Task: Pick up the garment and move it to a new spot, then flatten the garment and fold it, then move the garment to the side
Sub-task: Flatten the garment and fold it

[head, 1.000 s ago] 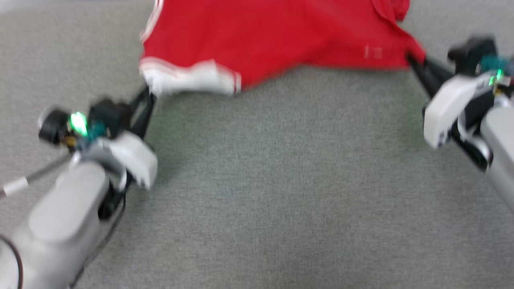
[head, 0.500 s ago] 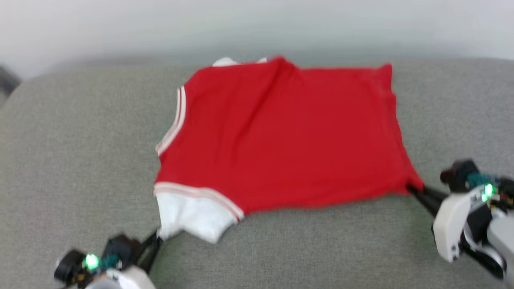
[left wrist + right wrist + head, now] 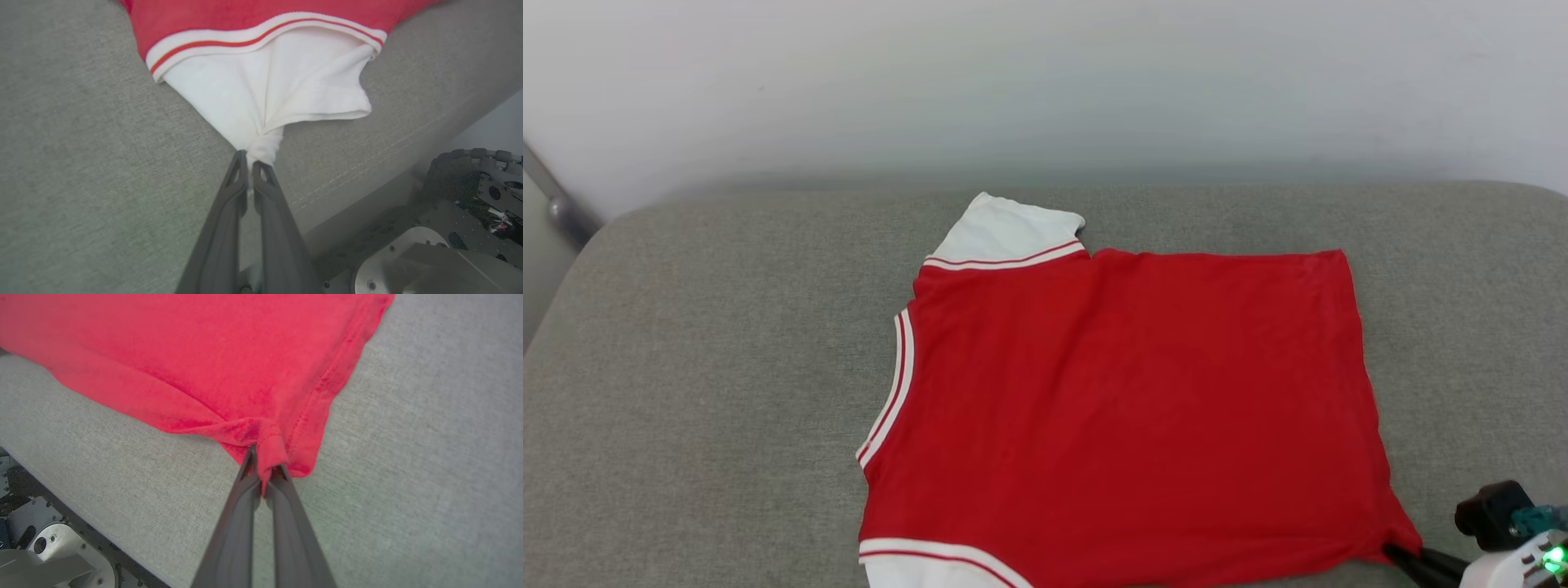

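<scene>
**Garment pinched at both near corners**

On the left, the left gripper (image 3: 248, 159) has its fingers pressed together on the bunched tip of the white sleeve (image 3: 278, 81). From there the garment (image 3: 1127, 408) spreads away from the robot, flat on the grey cushion (image 3: 686, 367). Its long axis runs left to right, neckline left and hem right. At the right, the right gripper (image 3: 263, 461) pinches the near hem corner (image 3: 300, 457). Both arms are equally near, so a smoothing pull would likely run toward the robot.

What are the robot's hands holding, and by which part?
Both grip the red jersey T-shirt with white sleeves: the left hand pinches a white sleeve, the right hand a red hem corner.
</scene>
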